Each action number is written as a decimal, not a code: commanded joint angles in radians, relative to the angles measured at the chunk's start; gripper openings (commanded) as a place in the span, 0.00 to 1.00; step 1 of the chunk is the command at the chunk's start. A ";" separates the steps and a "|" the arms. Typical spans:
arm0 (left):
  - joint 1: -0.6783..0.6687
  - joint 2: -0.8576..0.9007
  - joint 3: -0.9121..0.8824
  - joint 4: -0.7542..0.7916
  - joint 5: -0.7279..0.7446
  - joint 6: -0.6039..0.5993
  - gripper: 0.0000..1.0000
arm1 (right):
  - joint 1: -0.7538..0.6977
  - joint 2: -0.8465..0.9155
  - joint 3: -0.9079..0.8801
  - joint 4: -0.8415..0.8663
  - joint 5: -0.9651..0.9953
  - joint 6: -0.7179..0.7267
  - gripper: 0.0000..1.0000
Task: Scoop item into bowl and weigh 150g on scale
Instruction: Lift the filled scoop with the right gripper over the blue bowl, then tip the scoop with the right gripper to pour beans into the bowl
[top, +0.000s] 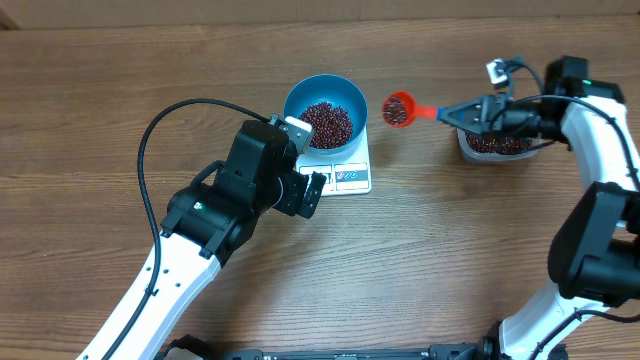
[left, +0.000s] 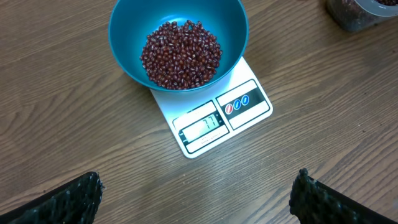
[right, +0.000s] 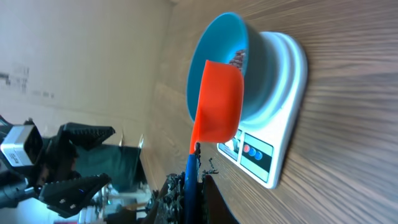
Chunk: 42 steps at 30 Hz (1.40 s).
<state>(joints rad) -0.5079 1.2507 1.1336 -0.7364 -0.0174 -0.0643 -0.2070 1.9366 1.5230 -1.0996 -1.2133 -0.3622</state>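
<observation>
- Overhead alone shows beans (top: 398, 108) in the scoop (top: 424, 111) — right gripper (top: 462, 112) clamped on its handle, right of the bowl (top: 300, 100).
- Left wrist view: left gripper (left: 198, 183) spread wide, empty, on the near side of the scale (left: 255, 88).

Open table (top: 430, 240) lies between bowl (top: 298, 100) and tub (top: 495, 157), the scoop (top: 387, 105) above it; left arm (top: 210, 215) crowds the scale (top: 352, 176).

Light is bright and even, falling from above. Faint, soft shadows lie on the tabletop (top: 420, 260) beside the left arm (top: 180, 270) and its cable (top: 150, 130). Ahead of the left claw (left: 196, 193) the bowl (left: 178, 25) and scale (left: 249, 115) are sharp; its dark fingertips (left: 62, 202) show little detail. Just beyond the right claw (right: 194, 186) the scoop (right: 217, 102) looks soft, and the room (right: 74, 74) behind is blurred.
</observation>
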 joint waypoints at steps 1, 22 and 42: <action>0.004 0.004 -0.008 0.000 0.014 0.005 1.00 | 0.049 -0.037 0.035 0.032 -0.031 0.002 0.04; 0.004 0.004 -0.008 0.000 0.014 0.005 1.00 | 0.257 -0.037 0.035 0.420 0.269 0.088 0.03; 0.004 0.004 -0.008 0.000 0.014 0.005 0.99 | 0.350 -0.043 0.035 0.452 0.304 -0.375 0.04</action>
<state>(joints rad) -0.5079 1.2507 1.1336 -0.7364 -0.0174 -0.0643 0.1444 1.9362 1.5261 -0.6540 -0.9081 -0.6483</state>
